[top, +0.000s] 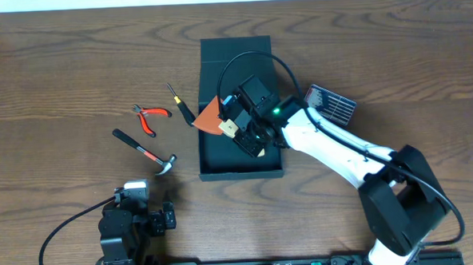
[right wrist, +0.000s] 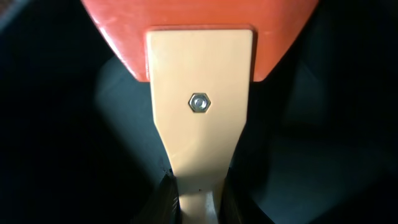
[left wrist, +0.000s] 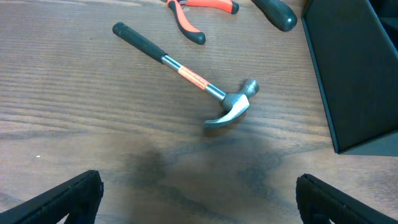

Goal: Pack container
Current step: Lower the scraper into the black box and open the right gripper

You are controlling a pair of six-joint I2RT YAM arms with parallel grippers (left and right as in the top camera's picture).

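The container (top: 242, 174) is a dark teal-black box standing open at mid-table, its flap lid (top: 234, 51) laid back on the far side. My right gripper (top: 249, 136) is over the box, shut on the beige handle of a scraper (top: 212, 117) with an orange blade. In the right wrist view the fingers (right wrist: 198, 196) clamp the handle (right wrist: 199, 74), with the dark box floor (right wrist: 323, 124) beneath. My left gripper (left wrist: 199, 199) is open and empty, low over the table near the front edge.
A hammer (top: 145, 151) (left wrist: 186, 71), orange-handled pliers (top: 152, 115) (left wrist: 199, 9) and a black-handled screwdriver (top: 179, 103) lie left of the box. A black printed packet (top: 331, 104) lies to its right. The box's side wall (left wrist: 354, 74) shows in the left wrist view.
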